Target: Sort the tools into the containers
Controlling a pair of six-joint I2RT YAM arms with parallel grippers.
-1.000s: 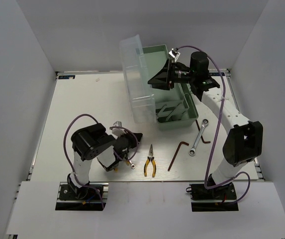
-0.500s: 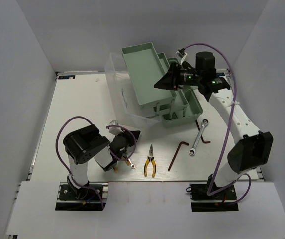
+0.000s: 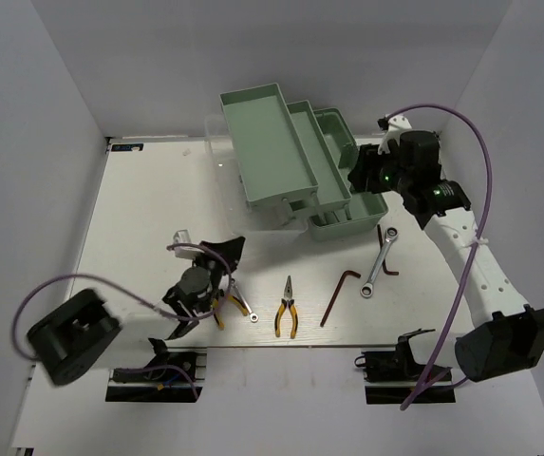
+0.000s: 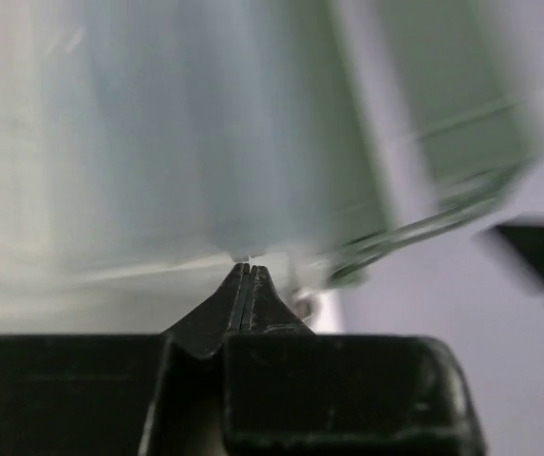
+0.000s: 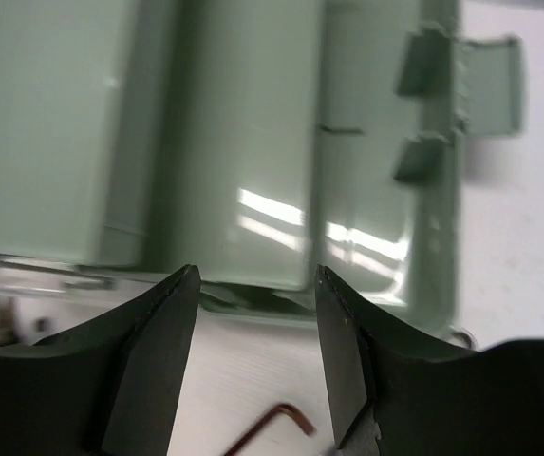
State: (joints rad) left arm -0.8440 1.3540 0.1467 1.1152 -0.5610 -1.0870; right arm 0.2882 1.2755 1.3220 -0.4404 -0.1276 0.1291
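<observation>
- You've got pale green on the trays and the base; the lid is clear and translucent.
- Your pliers have yellow handles and a dark nose.
- The wrench is silver.
- The hex key is dark reddish-brown.
- Your left gripper and right gripper are both black.
- The arms are white with black joints, and the cables are purple.
- The table is white.

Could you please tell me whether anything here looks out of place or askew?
Nothing looks damaged or spilled. The toolbox sits askew on the table, its green trays fanned open, while yellow pliers, a hex key and a wrench lie loose in front of it.
</observation>
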